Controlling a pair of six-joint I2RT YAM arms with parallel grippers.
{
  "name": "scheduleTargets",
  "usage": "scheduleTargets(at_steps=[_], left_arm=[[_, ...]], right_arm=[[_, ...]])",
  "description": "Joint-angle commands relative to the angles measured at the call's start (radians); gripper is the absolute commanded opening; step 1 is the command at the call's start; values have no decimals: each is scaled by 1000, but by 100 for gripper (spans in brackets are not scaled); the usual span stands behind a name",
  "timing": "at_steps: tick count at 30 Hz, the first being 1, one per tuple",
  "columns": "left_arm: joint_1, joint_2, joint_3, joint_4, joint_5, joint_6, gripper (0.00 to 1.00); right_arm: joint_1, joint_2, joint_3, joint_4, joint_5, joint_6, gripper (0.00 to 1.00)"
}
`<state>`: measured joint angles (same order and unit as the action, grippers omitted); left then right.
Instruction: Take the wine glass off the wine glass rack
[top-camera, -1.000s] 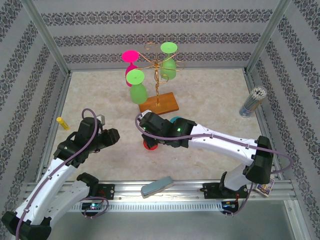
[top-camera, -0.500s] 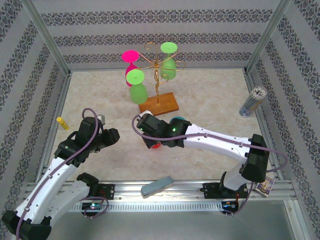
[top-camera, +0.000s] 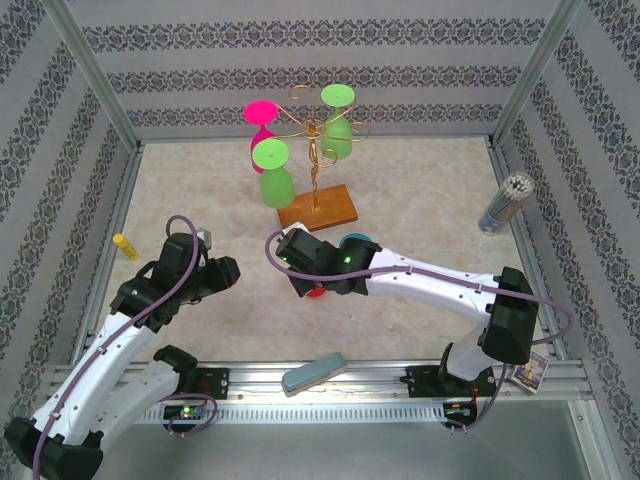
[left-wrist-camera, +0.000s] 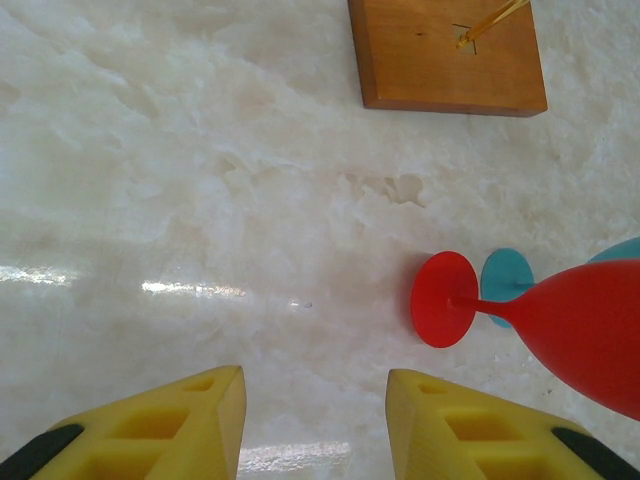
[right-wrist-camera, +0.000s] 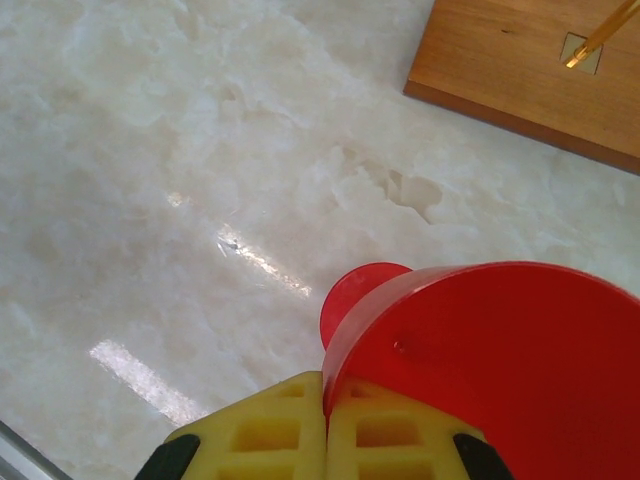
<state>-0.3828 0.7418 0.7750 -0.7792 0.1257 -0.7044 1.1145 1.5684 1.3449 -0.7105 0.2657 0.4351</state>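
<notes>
Right wrist view: the red glass (right-wrist-camera: 500, 350) is pinched at its rim by the closed right gripper (right-wrist-camera: 325, 405). The left gripper (left-wrist-camera: 315, 420) is held open, empty.

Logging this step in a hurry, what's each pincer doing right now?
Left pincer: open, holding nothing.
Right pincer: closed on the red wine glass.
</notes>
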Motion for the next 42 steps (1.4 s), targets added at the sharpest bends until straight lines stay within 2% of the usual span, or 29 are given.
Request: scheduleTargets(at_steps=[1, 16, 27, 31, 42], left_arm=[[14, -5, 20, -18, -17, 29, 42], [14, -8, 11, -18, -23, 26, 42], [15, -7, 11, -18, -26, 32, 42], [15, -10, 11, -18, -28, 33, 42], [15, -11, 18, -19, -26, 45, 42]], right_arm=[[-11, 15, -16, 16, 18, 1, 0], [-17, 56, -7, 6, 33, -9, 0], [-17, 61, 0, -3, 42, -8, 19], [-17, 61, 9, -10, 55, -7, 30], [-14, 20, 62, -52, 90, -22, 38]])
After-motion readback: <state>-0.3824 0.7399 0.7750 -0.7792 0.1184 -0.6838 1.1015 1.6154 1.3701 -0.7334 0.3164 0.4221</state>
